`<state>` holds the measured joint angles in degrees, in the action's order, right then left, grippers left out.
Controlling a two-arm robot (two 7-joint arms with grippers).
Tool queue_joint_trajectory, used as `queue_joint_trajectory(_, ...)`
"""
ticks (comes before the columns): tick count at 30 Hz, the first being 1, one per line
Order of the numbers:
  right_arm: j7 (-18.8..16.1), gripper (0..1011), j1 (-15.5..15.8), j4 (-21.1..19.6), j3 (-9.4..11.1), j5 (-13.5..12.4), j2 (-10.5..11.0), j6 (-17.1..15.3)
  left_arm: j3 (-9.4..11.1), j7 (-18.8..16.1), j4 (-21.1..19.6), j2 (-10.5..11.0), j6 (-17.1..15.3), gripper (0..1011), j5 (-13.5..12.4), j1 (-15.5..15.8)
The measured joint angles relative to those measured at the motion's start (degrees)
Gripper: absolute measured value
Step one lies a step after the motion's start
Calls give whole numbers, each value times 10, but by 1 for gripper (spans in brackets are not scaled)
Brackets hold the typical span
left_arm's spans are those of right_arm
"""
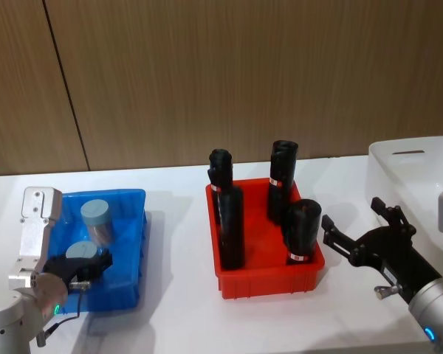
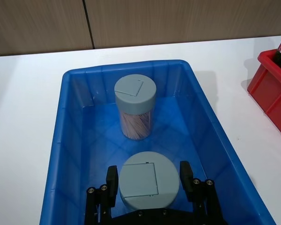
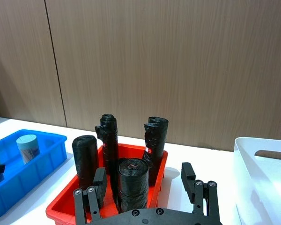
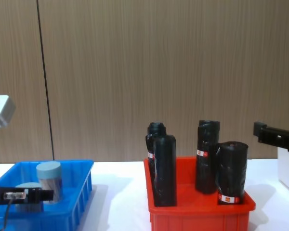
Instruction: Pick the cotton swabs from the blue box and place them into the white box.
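- Left gripper [image 2: 148, 179], spread, is set inside the blue box [image 2: 61, 140] astride the near cotton swabs tub [image 2: 149, 190].
- Jaws should be closed squarely below its lid, with the far tub [image 2: 135, 101] left undisturbed.
- Right gripper [image 1: 352, 214], spread, is held well right of the blue box, by the white box [image 1: 413, 158].

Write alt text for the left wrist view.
The left gripper brackets a grey-lidded cotton swab tub inside the blue box; a second tub stands beyond it. A corner of the red bin shows beside the box on the white table.
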<state>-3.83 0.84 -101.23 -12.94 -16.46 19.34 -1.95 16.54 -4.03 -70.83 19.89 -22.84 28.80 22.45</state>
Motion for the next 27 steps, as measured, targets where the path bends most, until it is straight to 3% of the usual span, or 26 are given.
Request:
queue_joint_trajectory(2,0,1002,0,0,0,0,0,0,0,2,3,-1,-1,790,0,1)
queue_joint_trajectory(7,0,1002,0,0,0,0,0,0,0,4,5,-3,-1,672,-1,2)
queue_joint_trajectory(20,0,1002,0,0,0,0,0,0,4,12,-21,2,30,670,-46,-7)
queue_joint_trajectory(27,0,1002,0,0,0,0,0,0,4,39,-55,12,56,670,-77,-16)
